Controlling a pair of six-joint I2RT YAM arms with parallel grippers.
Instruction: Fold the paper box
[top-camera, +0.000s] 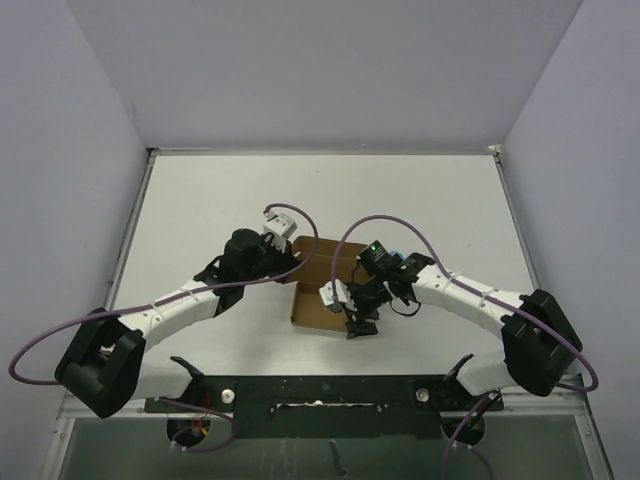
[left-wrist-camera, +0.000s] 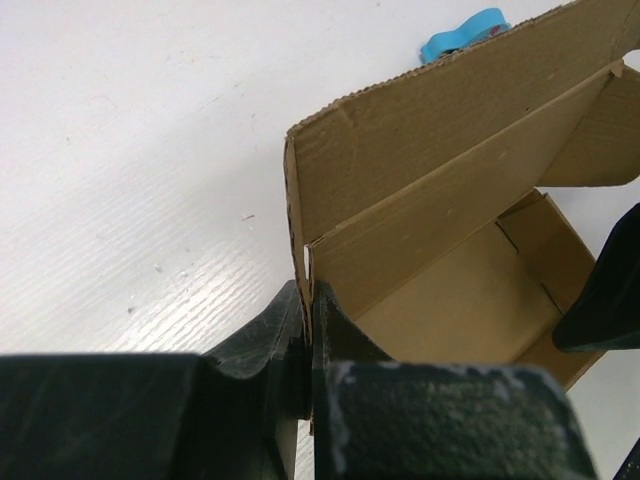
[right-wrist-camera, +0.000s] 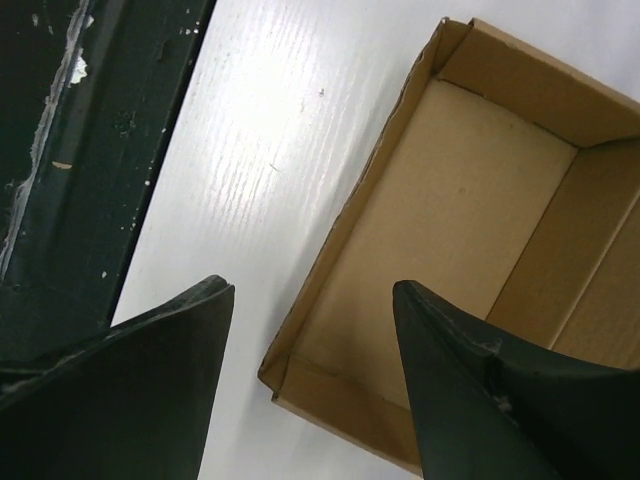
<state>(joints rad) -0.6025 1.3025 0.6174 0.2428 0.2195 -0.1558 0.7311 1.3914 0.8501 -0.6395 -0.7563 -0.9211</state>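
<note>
Paper box (top-camera: 312, 300) centre of overhead frame, tray formed, rear flap standing. Thin cardboard: likely light, springy at creases, slides easily, crushes if squeezed. Left gripper (left-wrist-camera: 307, 300) pinched tight on wall edge at corner. Right gripper (right-wrist-camera: 312, 285) part open, holding nothing, straddling near wall. Best hold: wall edges beside creases

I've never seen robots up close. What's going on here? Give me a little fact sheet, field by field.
Object: brown cardboard paper box, shaped like a tray, open on top
Surface: white table
Left tool: shut, pinching an upright wall of the box
Right tool: open, one finger outside a box wall, the other over the inside, holding nothing
Nearby: small blue object beyond the box
</note>
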